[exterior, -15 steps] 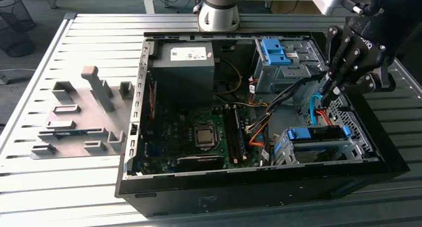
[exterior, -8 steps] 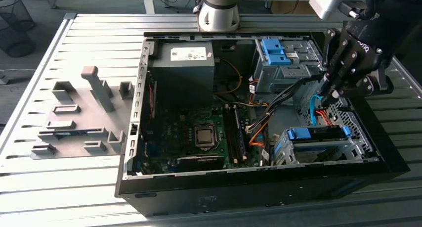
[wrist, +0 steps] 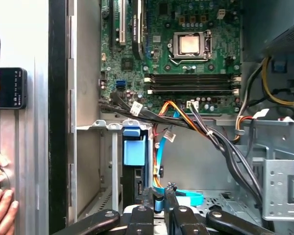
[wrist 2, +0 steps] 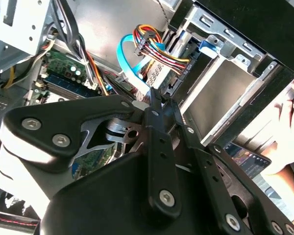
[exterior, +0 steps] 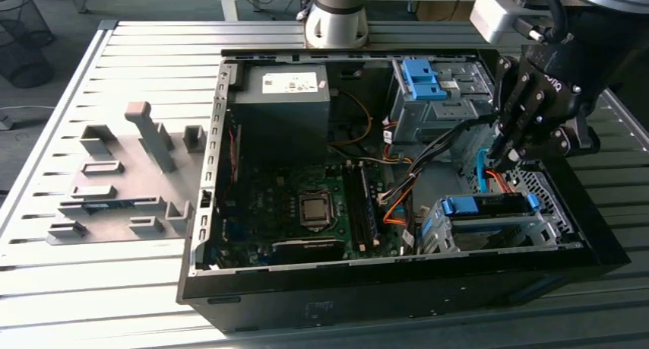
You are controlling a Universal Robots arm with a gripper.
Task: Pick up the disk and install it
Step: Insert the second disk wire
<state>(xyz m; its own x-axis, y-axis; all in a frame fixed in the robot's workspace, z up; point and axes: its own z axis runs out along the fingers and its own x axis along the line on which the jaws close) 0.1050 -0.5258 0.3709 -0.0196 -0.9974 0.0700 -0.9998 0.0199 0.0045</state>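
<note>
– Second wrist view, jaws?
– Gripper (wrist 2: 157,98) lowered inside the open computer case (exterior: 406,296), beside the lower drive cage (exterior: 497,231). Slightly open. Sliver of blue at the tips in the first wrist view; pinched or merely behind, not clear.

– Position of the disk?
– Disk (exterior: 487,206) seated in that lower drive cage, at the exterior view's right, near the case's front corner. Blue frame (wrist: 134,149) facing outward from the bay in the first wrist view; gripper (wrist: 158,193) just beside it, contact not discernible.

– Nearby?
– Blue cable (wrist: 159,152) looping along the cage; bundle of coloured wires (wrist 2: 154,49) close by.

– Further out?
– Motherboard (exterior: 304,204) in the case's middle; power-supply box (exterior: 284,106) at the far corner; bare blue bracket (exterior: 421,79) in the upper cage. Outside the case: grey fixture (exterior: 132,174) on the slatted table (exterior: 61,288), right beside the case. Phone (wrist: 7,88) and a person's hand (wrist: 0,196) resting on the table beside the case wall.
</note>
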